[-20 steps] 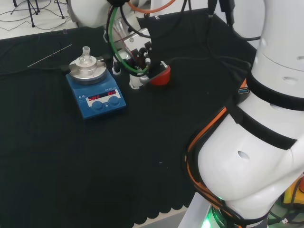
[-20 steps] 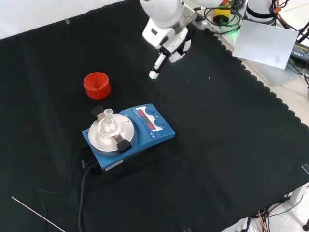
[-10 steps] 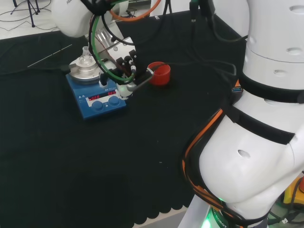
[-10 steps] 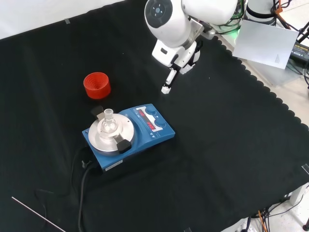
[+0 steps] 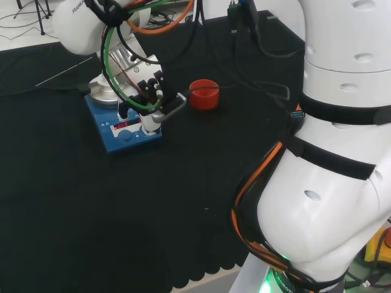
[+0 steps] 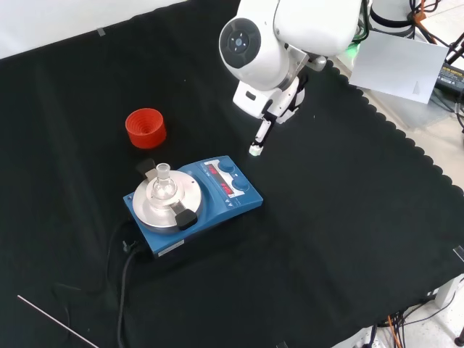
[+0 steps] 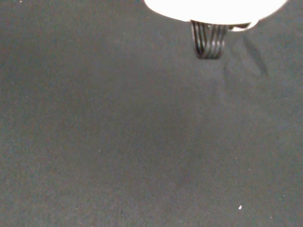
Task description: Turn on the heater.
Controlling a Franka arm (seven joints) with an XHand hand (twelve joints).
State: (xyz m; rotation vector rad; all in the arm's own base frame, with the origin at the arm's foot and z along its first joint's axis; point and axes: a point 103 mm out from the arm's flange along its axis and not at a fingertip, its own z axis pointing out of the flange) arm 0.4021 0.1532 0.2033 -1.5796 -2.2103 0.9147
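The hand points down at a slant with its fingers nearly closed, holding nothing, just above the cloth beside the blue heater, which stands mid-bench

Bare cloth between hand and heater

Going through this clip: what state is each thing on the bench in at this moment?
Blue heater with round metal plate: red displays lit, flask on top.
Small clear glass flask: upright on the plate.
Red ribbed ring stand: upright, nothing on it.
Black and white hand: fingers nearly closed, pointing down at a slant, above the cloth beside the heater, touching nothing.
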